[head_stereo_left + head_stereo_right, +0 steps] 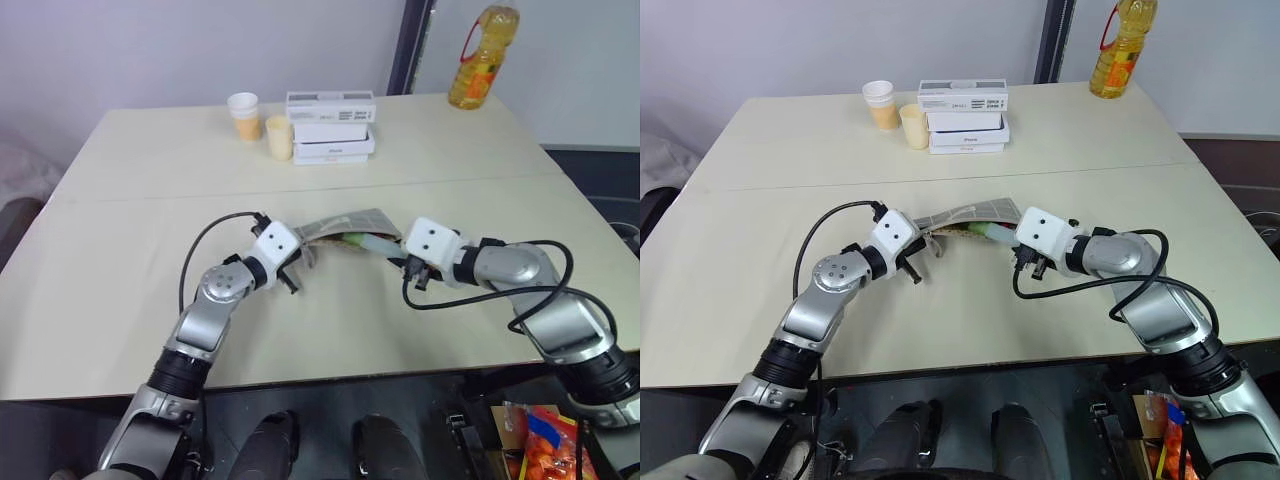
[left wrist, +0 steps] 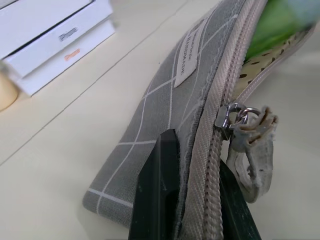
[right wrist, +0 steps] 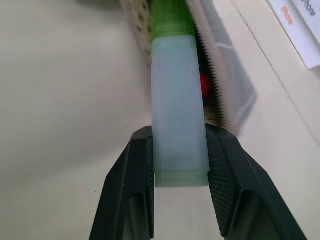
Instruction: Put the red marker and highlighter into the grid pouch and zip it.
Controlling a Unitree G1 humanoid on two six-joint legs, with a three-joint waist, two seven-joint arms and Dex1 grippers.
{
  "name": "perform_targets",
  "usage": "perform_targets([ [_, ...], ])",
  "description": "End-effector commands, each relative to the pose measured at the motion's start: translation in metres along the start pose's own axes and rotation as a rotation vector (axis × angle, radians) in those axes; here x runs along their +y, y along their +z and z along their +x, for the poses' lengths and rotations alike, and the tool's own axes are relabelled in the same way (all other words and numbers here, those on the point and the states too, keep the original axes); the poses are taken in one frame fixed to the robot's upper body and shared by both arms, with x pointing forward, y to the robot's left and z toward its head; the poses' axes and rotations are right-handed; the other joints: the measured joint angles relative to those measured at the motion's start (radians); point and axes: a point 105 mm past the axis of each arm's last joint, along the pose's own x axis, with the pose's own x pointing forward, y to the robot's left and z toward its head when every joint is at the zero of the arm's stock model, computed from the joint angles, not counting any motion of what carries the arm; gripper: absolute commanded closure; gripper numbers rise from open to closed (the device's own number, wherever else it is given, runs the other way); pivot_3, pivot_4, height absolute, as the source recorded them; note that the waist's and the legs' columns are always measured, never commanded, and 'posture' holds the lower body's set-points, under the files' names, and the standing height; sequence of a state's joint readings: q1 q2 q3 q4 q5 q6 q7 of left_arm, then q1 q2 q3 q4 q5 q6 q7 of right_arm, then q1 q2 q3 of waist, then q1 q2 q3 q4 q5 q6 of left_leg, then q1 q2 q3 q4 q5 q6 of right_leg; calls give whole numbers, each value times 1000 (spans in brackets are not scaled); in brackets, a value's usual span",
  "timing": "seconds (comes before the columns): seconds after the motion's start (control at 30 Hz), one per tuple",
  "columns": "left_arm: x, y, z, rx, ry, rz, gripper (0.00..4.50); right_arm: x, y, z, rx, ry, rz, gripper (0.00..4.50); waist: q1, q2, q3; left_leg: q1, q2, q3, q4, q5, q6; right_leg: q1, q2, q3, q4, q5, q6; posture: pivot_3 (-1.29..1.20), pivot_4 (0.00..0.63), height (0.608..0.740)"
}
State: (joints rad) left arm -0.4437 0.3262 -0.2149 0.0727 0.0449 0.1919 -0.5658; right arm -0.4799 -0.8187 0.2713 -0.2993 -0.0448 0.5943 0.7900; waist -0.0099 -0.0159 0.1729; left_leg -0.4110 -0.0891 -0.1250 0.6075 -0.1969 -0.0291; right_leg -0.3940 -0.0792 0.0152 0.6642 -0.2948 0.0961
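Note:
The grid pouch (image 1: 345,225) lies mid-table, grey with white lines, its zipper open and the pull tab (image 2: 250,145) hanging near one end. At that end my left gripper (image 2: 197,200) is shut on the pouch's edge, one finger on each side of the fabric beside the zipper. My right gripper (image 3: 180,165) is shut on the pale body of the highlighter (image 3: 177,100), whose green cap end is inside the pouch's open mouth. A bit of the red marker (image 3: 204,84) shows inside the pouch beside the highlighter. In the left eye view the highlighter (image 1: 375,243) bridges pouch and right gripper (image 1: 402,252).
Stacked white boxes (image 1: 330,125) stand at the back of the table with two paper cups (image 1: 243,110) (image 1: 279,137) to their left. A bottle of yellow oil (image 1: 484,55) is at the far right corner. A seam crosses the table (image 1: 120,250) behind the pouch.

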Motion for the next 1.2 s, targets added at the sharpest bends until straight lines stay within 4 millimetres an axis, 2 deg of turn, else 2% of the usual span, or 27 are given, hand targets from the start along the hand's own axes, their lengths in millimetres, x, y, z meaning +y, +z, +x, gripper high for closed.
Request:
perform_targets([
  [0.03,-7,21,0,-74,-39,77,4500,-7,10,-1,28,-14,-123,3621,0,0,0,0,0,0,0,0,0,0,0,0,0,0,0,0,150,740],
  [0.33,-21,27,1,-86,-117,91,4500,3,35,14,-17,32,-209,3621,-1,0,0,-1,0,0,0,0,0,-1,0,0,0,0,0,0,150,740],
  [0.4,-22,26,1,-78,-118,86,4500,3,36,13,-21,32,-207,2541,0,0,0,-1,0,0,0,0,0,-1,0,0,0,0,0,0,150,740],
  [0.47,-20,25,1,-70,-112,74,4500,0,36,12,-22,26,-208,1707,1,0,0,-1,0,0,0,0,0,-1,0,0,0,0,0,0,150,740],
  [0.57,-15,20,1,-45,-78,24,4500,-10,42,3,-73,-16,-177,70,0,0,0,-1,0,0,0,0,0,-1,0,0,0,0,0,0,150,740],
  [0.73,0,20,6,-25,-13,-106,4500,-15,69,-25,-312,2,-14,23,0,0,0,-1,0,-1,1,0,0,0,0,-1,0,0,0,0,150,740],
  [0.87,6,33,13,-48,-30,-177,4500,-25,72,-43,-393,-14,107,23,0,0,0,-1,0,-2,2,0,0,1,0,-2,0,0,0,0,150,740],
  [0.97,7,39,18,-22,-71,-219,4500,-19,73,-53,-448,47,226,23,1,0,0,-1,0,-2,2,0,0,1,0,-2,0,0,0,0,150,740],
  [1.1,7,46,26,16,-121,-336,4500,7,70,-51,-453,153,299,23,1,0,0,-1,0,-3,2,-1,1,1,0,-3,0,0,1,0,150,740],
  [1.2,1,53,29,52,-197,-407,4500,13,60,-31,-402,130,391,23,-4,0,0,-1,-1,-2,2,-1,2,1,0,-3,0,0,1,0,150,740],
])
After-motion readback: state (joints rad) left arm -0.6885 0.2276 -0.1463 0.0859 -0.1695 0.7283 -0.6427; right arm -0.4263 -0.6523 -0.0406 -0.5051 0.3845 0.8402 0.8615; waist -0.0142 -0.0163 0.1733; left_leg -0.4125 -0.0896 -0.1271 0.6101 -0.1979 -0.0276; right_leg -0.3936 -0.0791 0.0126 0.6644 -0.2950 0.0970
